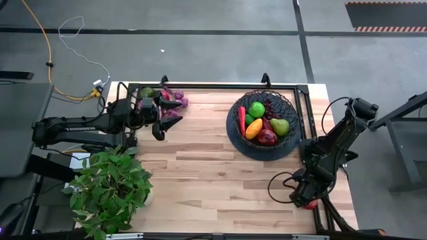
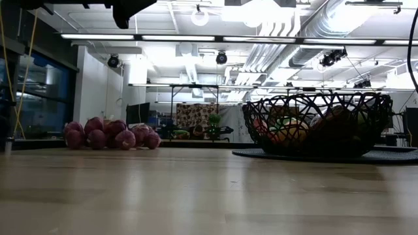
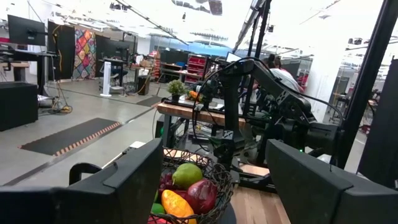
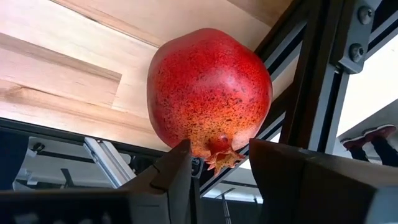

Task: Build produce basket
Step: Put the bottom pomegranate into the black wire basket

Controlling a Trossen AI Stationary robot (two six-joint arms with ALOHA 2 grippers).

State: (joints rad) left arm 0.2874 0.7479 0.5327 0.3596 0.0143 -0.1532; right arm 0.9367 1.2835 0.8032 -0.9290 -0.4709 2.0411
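1. Pale wooden planks form the tabletop (image 1: pixel 200 180), seen from straight overhead, with a dark arm at each side.
2. At about 2 o'clock on the tabletop sits the basket (image 1: pixel 265 123), a round bowl of black wire mesh on a dark round base.
3. Inside the basket lies produce: a green lime (image 1: pixel 256 109), a green pear (image 1: pixel 279 126), an orange piece (image 1: pixel 253 129), a red chilli pepper (image 1: pixel 241 119) and a dark red fruit (image 1: pixel 267 137).
4. At about 10 o'clock, near the far edge, red onions (image 1: pixel 172 101) lie on the wood, well apart from the basket. In the low view they show as a cluster of reddish-purple balls (image 2: pixel 111 134) resting on the surface.
5. The left end effector (image 1: pixel 160 121) hovers at 10 o'clock, just beside the onions, raised off the wood. Its two fingers stand apart and nothing is between them; its own camera looks across at the filled basket (image 3: pixel 214 183) and the other arm.
6. The right end effector (image 1: pixel 305 198) is at about 4 o'clock, near the tabletop's right edge and nearer than the basket.
7. Its wrist camera shows a red pomegranate (image 4: pixel 210 93) on the wood at the table's edge. The two dark fingers (image 4: pixel 168 177) stand apart at either side of the fruit's crown end; whether they press on it cannot be told.
8. A leafy green potted plant (image 1: pixel 110 190) stands at about 8 o'clock, near the left arm.
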